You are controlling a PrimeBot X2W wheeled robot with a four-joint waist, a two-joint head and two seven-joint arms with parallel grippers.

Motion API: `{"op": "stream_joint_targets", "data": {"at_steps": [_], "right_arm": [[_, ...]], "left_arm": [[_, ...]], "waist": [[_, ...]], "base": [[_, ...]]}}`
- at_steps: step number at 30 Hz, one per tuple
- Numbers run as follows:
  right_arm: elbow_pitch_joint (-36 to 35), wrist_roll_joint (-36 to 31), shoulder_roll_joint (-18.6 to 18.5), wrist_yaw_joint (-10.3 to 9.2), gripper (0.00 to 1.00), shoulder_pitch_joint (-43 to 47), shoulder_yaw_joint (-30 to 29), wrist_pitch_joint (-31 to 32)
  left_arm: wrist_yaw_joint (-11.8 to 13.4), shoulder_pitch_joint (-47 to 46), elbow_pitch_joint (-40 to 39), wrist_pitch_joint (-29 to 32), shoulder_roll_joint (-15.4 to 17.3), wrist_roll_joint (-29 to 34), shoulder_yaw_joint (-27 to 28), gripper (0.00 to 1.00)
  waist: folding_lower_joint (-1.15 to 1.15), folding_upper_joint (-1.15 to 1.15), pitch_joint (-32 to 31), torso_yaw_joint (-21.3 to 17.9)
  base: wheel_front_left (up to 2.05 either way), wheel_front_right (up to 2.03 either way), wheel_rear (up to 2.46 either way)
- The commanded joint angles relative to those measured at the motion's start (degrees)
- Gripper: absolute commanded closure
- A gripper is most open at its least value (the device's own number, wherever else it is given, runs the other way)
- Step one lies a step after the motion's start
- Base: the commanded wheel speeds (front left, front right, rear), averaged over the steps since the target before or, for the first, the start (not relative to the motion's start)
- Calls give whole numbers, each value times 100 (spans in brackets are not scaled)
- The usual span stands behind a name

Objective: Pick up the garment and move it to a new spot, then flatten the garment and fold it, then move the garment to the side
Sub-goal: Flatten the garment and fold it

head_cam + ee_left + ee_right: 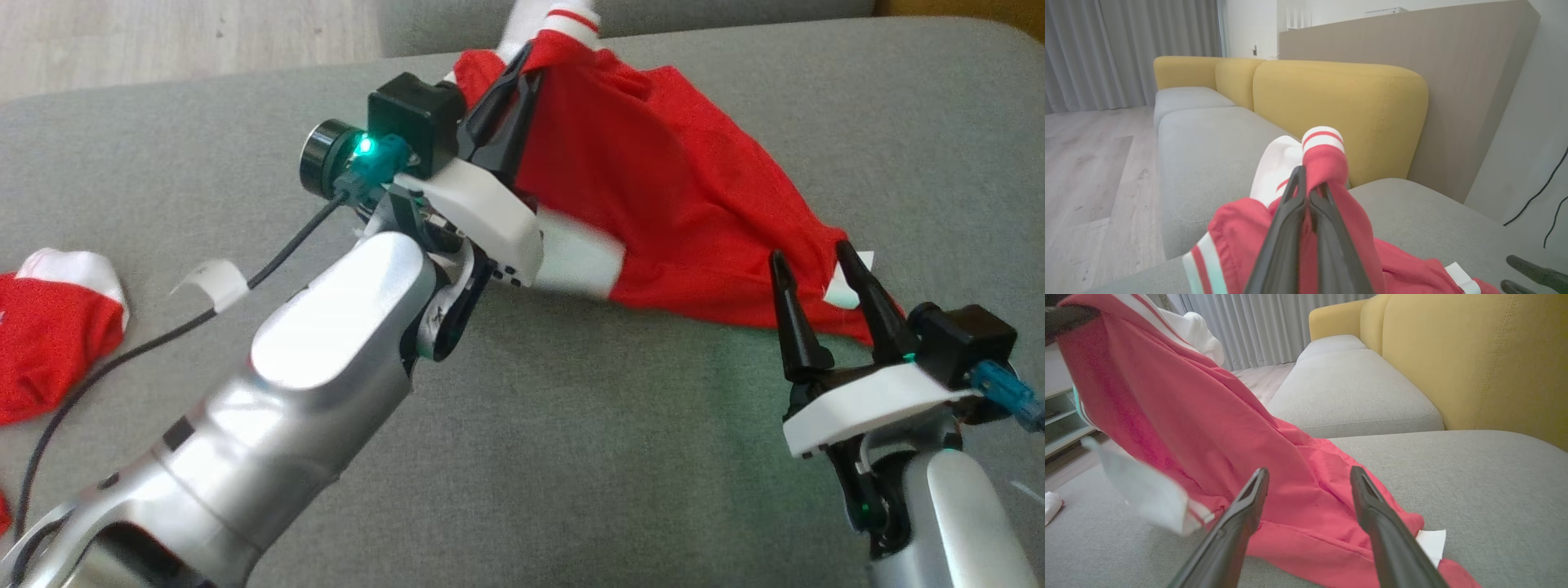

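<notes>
Jaws of the left gripper (529,64) are pressed together on a bunched fold of the garment (669,212), near a white-striped cuff that sticks up past the fingertips. Jaws of the right gripper (810,251) stand wide apart and hold nothing.

Head view: the garment, red with white bands, is lifted at its far end by the left gripper and slopes down to the right onto the grey seat (571,425). Its lower hem lies flat on the seat, with a white label (849,286) at the edge. The right gripper points at this hem from the near side; whether its fingers touch the cloth cannot be told. A second red-and-white cloth (49,327) lies on the seat at the far left, well apart from the garment. A black cable (122,351) runs along the left arm.

Left wrist view: the two dark fingers of the left gripper (1312,177) close on red cloth (1237,228); a yellow backrest (1339,106), a wooden floor (1094,163) and a grey curtain (1106,49) lie beyond.

Right wrist view: the spread fingers of the right gripper (1309,471) frame the hem, and the garment (1208,416) rises to the upper left.
</notes>
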Motion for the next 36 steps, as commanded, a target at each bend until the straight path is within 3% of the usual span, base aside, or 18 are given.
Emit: {"op": "stream_joint_targets", "data": {"at_steps": [1, 6, 12, 15, 22, 23, 24, 27, 32, 36], "right_arm": [[-209, 28, 24, 44, 0, -73, 104, 21], [-229, 55, 24, 44, 0, -45, 130, 33], [-288, 72, 24, 44, 0, -92, 178, 28], [-305, 72, 24, 44, 0, -143, 228, 18], [-211, 182, 24, 44, 0, -379, 537, -73], [-181, 199, 24, 44, 0, -411, 572, -97], [-152, 217, 25, 44, 0, -439, 597, -123], [-78, 232, 25, 44, 0, -493, 600, -194], [-25, 149, 25, 44, 0, -500, 438, -213], [-58, 77, 25, 44, 0, -485, 326, -173]], "left_arm": [[75, -203, -269, 34, 208, 73, 185, 100], [435, 13, -926, 408, 475, 90, 147, 100], [675, 81, -895, 524, 769, 125, 243, 100], [593, -137, -586, 310, 824, 229, 318, 100], [99, -904, 723, -772, 801, 667, 370, 100], [1, -931, 934, -803, 787, 658, 346, 57], [-154, -948, 1119, -811, 764, 631, 301, 0], [-476, -931, 1611, -933, 681, 513, 271, 0], [-650, -626, 2147, -1244, 387, 152, 476, 0], [-786, -321, 2139, -1426, 234, -104, 739, 0]], "waist": [[0, 0, -38, 32], [0, 0, -95, 54], [0, 0, 53, -28], [0, 0, 185, -127], [0, 0, 577, -628], [0, 0, 611, -682], [0, 0, 640, -725], [0, 0, 685, -767], [0, 0, 611, -612], [0, 0, 520, -434]], "base": [[0, 0, 0], [0, 0, 0], [0, 0, 0], [0, 0, 0], [0, 0, 0], [0, 0, 0], [0, 0, 0], [0, 0, 0], [0, 0, 0], [0, 0, 0]]}}
